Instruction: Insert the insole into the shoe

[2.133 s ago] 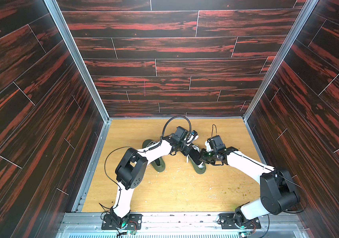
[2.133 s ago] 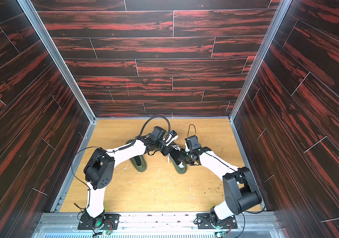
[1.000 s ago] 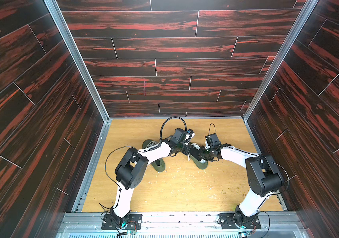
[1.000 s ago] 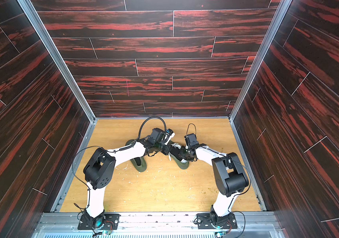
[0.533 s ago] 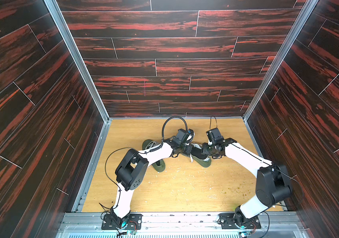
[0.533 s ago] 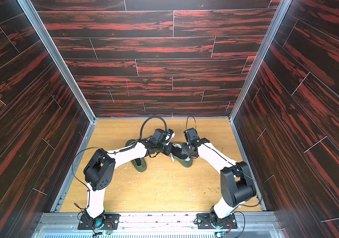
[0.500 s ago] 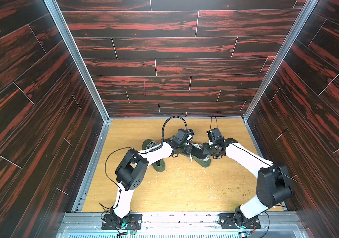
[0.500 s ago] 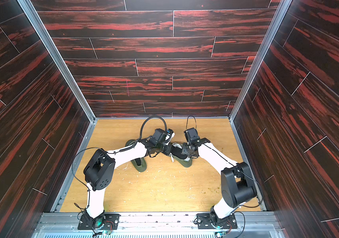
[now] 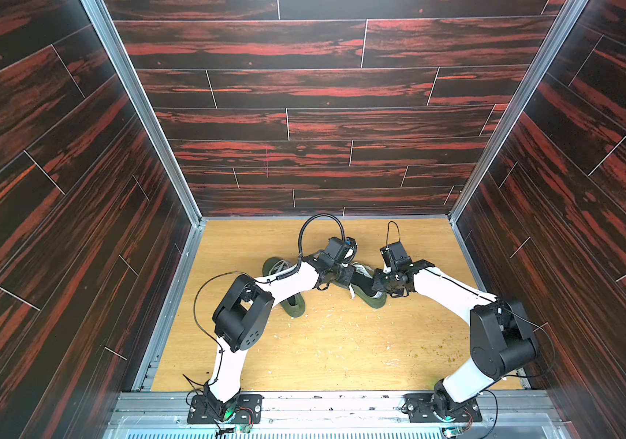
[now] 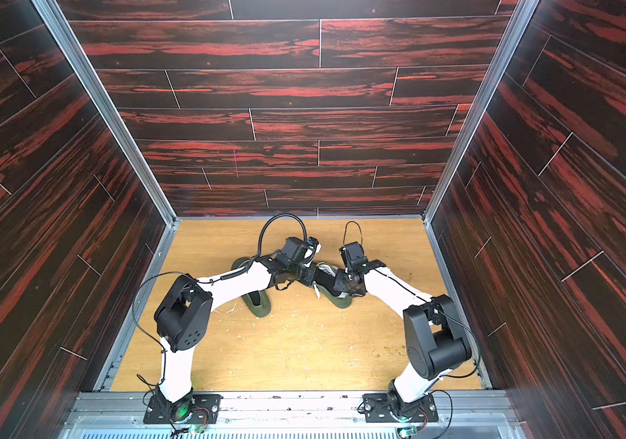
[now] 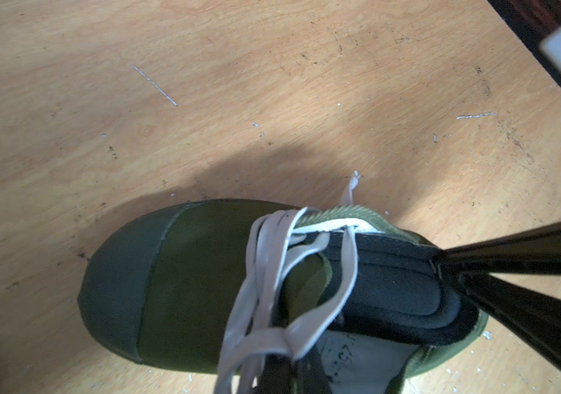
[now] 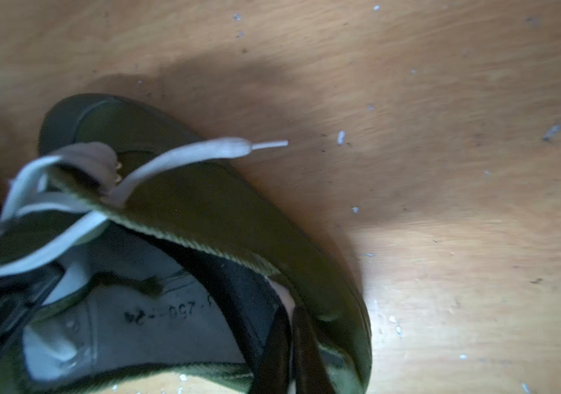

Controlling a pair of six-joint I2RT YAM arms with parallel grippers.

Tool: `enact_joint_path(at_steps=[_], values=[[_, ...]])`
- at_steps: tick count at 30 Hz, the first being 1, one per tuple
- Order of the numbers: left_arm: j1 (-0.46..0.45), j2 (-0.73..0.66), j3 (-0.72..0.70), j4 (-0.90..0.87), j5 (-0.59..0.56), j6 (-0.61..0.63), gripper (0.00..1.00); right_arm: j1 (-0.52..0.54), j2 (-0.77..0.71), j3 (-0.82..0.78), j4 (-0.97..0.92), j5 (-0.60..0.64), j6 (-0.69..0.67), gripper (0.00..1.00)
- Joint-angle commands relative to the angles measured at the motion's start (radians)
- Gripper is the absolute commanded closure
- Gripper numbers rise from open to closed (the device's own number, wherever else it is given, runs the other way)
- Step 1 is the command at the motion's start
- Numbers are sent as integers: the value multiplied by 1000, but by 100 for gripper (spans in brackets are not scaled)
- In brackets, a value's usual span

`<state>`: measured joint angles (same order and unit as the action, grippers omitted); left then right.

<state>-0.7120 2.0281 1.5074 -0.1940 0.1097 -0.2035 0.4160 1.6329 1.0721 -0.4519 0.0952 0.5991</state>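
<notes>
An olive-green shoe [image 9: 370, 298] [image 10: 338, 300] with white laces lies on the wooden floor between my two grippers. A black insole [image 11: 391, 290] [image 12: 238, 290] sits partly inside the shoe [image 11: 187, 273] [image 12: 221, 211], its heel end raised at the opening. My left gripper [image 9: 347, 279] [image 10: 309, 277] [image 11: 279, 378] is shut on the shoe's side edge by the laces. Shut with nothing between its fingers, my right gripper [image 9: 377, 283] [image 10: 339, 283] [image 12: 291, 314] has its tips between the insole's heel end and the shoe's heel wall. Its black fingers [image 11: 511, 252] touch the insole's heel edge.
A second green shoe [image 9: 291, 304] [image 10: 256, 302] lies left of the first, partly under my left arm. A loose lace end [image 12: 265, 145] trails onto the floor. Dark wood-pattern walls close in the left, right and back. White crumbs dot the floor.
My right gripper has come down from behind the shoe to its heel opening, and its jaws have opened and then shut. The left gripper has kept its hold while moving a little.
</notes>
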Motion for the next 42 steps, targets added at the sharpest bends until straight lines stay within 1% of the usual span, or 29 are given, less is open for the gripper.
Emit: enact_joint_path(at_steps=[1,4,8,12,13,16,19,23,25,29,33,36,42], values=[[-13,-53,19,4,-2,-24,100,12,28,-8,41,-58,79,94],[-12,-52,13,23,28,-43,100,14,70,-1,27,-38,90,95],[-13,-60,8,26,48,-50,100,18,149,1,-6,66,74,95],[-12,-83,-5,31,35,-54,100,47,194,5,-64,156,49,93],[-12,-85,-5,29,29,-53,100,62,192,11,-80,165,42,92],[-7,-85,-1,18,10,-47,100,97,133,5,-105,173,43,79],[-4,-69,2,11,-5,-38,100,97,54,13,-116,160,53,70],[-1,-52,12,-17,-41,-7,100,99,-25,82,-185,183,10,56],[0,-44,20,-32,-52,8,100,99,-53,103,-208,196,-9,52],[4,-35,29,-43,-32,11,100,98,-62,121,-221,233,-62,47],[4,-36,30,-32,-12,1,100,96,-2,120,-198,194,-130,44],[4,-41,28,-29,-10,3,100,92,44,103,-163,192,-136,42],[5,-54,27,-35,-16,11,100,61,148,90,-114,212,-119,43]])
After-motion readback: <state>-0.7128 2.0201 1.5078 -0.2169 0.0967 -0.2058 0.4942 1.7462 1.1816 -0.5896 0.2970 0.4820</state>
